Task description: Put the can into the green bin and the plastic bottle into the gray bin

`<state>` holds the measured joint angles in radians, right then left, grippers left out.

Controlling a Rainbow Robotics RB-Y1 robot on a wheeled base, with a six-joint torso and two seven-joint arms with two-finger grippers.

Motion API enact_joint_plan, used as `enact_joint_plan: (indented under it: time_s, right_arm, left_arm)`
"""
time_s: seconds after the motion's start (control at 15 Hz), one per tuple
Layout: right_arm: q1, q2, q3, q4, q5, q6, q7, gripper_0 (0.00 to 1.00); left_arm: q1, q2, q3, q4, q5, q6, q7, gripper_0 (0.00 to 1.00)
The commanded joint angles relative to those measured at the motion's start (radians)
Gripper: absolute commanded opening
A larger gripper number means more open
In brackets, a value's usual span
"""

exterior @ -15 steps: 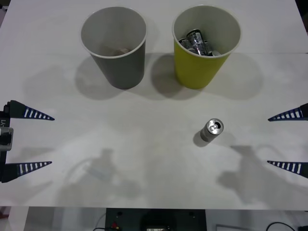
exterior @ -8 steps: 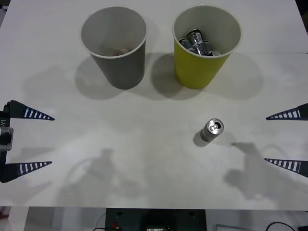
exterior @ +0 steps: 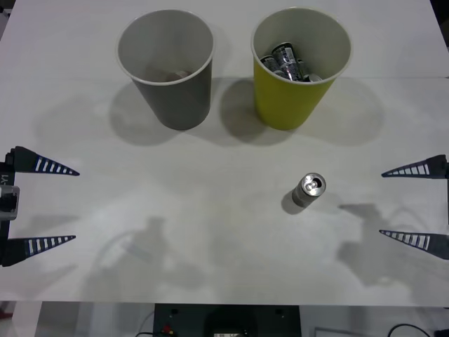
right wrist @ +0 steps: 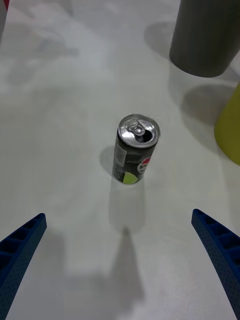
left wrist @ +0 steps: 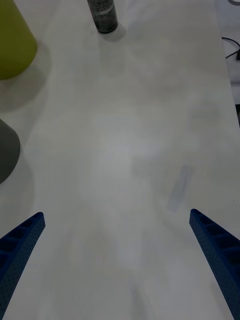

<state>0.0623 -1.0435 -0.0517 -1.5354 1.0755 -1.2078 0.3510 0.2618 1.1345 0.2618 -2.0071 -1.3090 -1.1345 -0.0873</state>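
The can (exterior: 309,189) stands upright on the white table, silver top up, in front of the green bin (exterior: 287,105); its dark body with a green mark faces me in the right wrist view (right wrist: 136,150). Several cans lie inside the green bin. The gray bin (exterior: 175,98) stands left of it. My right gripper (exterior: 382,203) is open at the table's right edge, level with the can and apart from it; the can sits ahead between its fingers (right wrist: 119,216). My left gripper (exterior: 76,205) waits open at the left edge. The plastic bottle is out of view.
The white table (exterior: 210,232) is bare between the two grippers but for the can. In the left wrist view the can (left wrist: 102,15), the green bin (left wrist: 12,40) and the gray bin (left wrist: 6,150) lie far ahead of the open left gripper (left wrist: 116,215). The table's front edge runs just below the grippers.
My right gripper has crept a little to the left, toward the can. The left arm, the can and both bins have stayed put.
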Motion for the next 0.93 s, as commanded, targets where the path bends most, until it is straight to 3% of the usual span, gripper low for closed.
enact_joint_plan:
  time_s: [0.07,0.33,0.93]
  right_arm:
    - [-0.065,0.000,0.096,0.124,-0.083,-0.001,0.140,1.00]
    - [-0.147,0.039,0.184,0.273,-0.144,-0.018,0.272,1.00]
    - [-0.346,0.250,0.191,0.679,-0.143,-0.207,0.350,1.00]
  left_arm:
    - [0.000,0.000,0.000,0.000,0.000,0.000,0.000,1.00]
    - [0.000,0.000,0.000,0.000,0.000,0.000,0.000,1.00]
    - [0.000,0.000,0.000,0.000,0.000,0.000,0.000,1.00]
